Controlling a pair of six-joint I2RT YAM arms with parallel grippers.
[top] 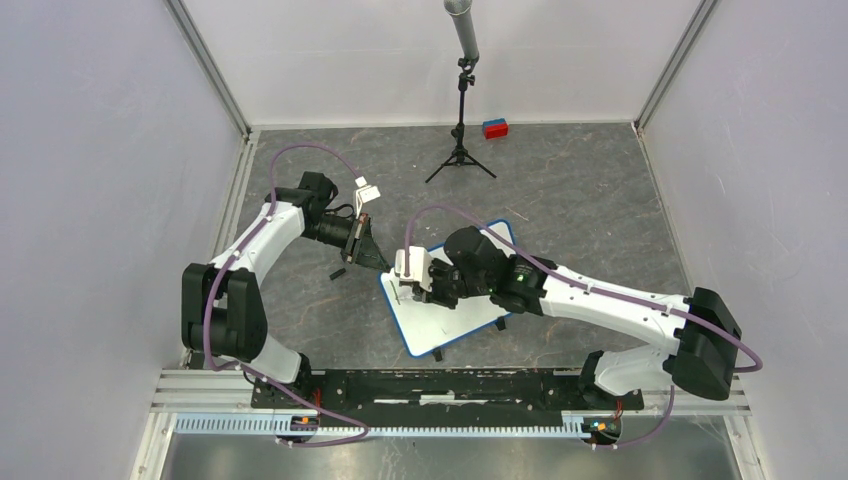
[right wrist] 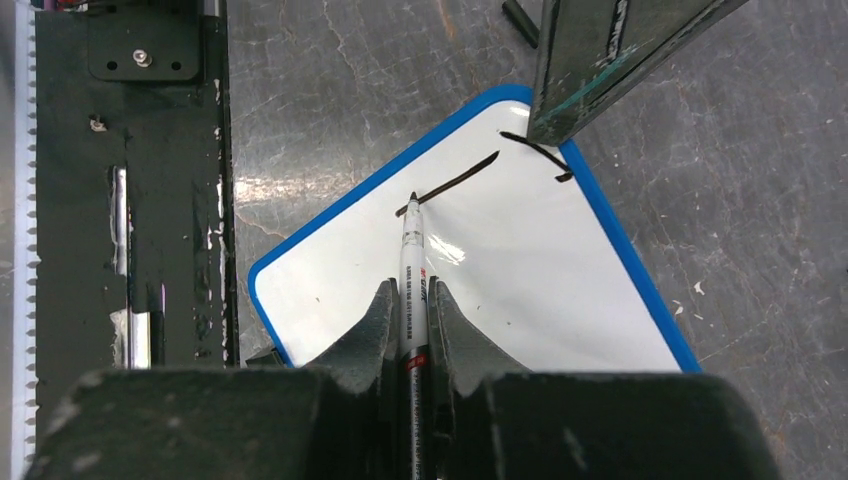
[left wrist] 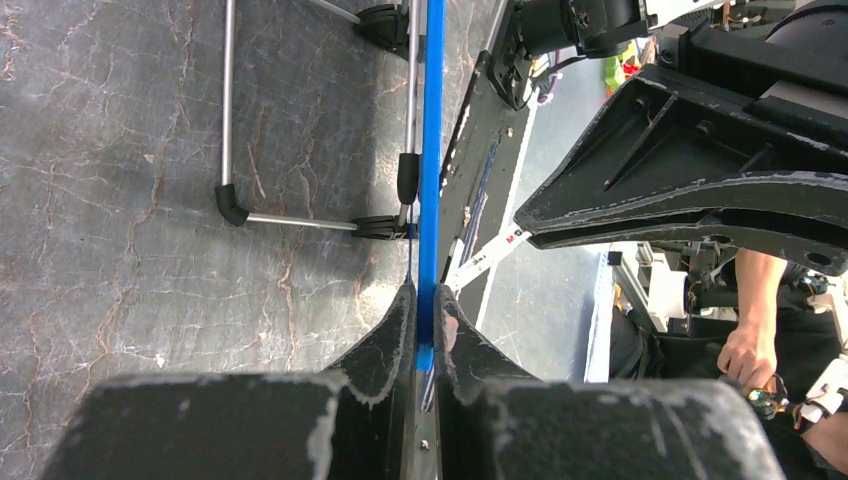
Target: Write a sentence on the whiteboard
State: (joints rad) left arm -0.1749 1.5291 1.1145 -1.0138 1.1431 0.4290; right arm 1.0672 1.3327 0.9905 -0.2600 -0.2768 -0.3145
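Right here, my right pincer (right wrist: 408, 300) is clamped on a marker (right wrist: 412, 250), tip touching the whiteboard (right wrist: 520, 290) at the end of a black stroke. The sentence (right wrist: 450, 183) is just a couple of black strokes near the far corner. The board lies at an angle on the grey worktop (right wrist: 330, 80), between my two arms. At that far corner my left pincer (left wrist: 425, 310) is closed on the blue rim (left wrist: 432, 150), a finger on either side. Beyond stand a tripod (top: 460, 140) and a red-and-blue block (top: 495, 128) by the back wall.
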